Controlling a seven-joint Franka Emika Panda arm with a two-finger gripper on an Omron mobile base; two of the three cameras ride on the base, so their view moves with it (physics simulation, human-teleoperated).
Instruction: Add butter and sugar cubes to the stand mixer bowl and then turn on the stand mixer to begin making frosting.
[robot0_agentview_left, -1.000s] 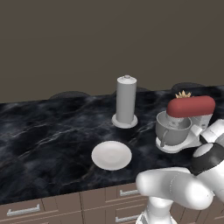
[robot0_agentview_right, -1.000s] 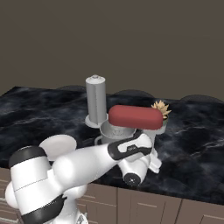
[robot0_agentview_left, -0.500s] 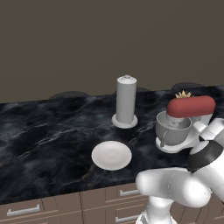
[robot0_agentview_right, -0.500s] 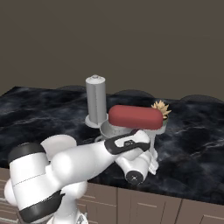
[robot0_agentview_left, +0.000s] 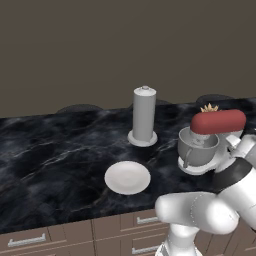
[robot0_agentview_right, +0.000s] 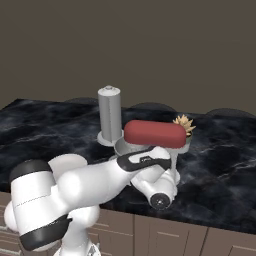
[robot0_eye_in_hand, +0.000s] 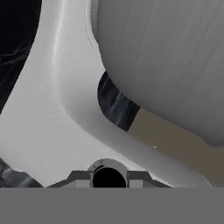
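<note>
The stand mixer (robot0_agentview_left: 217, 121) stands at the counter's right, white-bodied with a rounded red head (robot0_agentview_right: 155, 134). Its grey metal bowl (robot0_agentview_left: 197, 147) sits under the head. My arm reaches round the front of the mixer, the wrist (robot0_agentview_right: 160, 197) low beside its white base. In the hand view, my gripper (robot0_eye_in_hand: 107, 177) is right up against the mixer's white body (robot0_eye_in_hand: 43, 109), with the bowl's grey wall (robot0_eye_in_hand: 166, 57) close above. The fingertips barely rise and stand apart, with a round black thing showing between them. Butter and sugar cubes are out of sight; the bowl's inside is hidden.
A bare white plate (robot0_agentview_left: 127, 177) lies on the black marble counter (robot0_agentview_left: 50, 160) left of the mixer. A tall grey cylinder (robot0_agentview_left: 144, 115) stands behind it. A small golden spiky thing (robot0_agentview_right: 184, 124) sits behind the mixer. Drawers run below the counter's front edge.
The wrist has shifted slightly along the mixer's base. Mixer, bowl, plate and cylinder have not moved.
</note>
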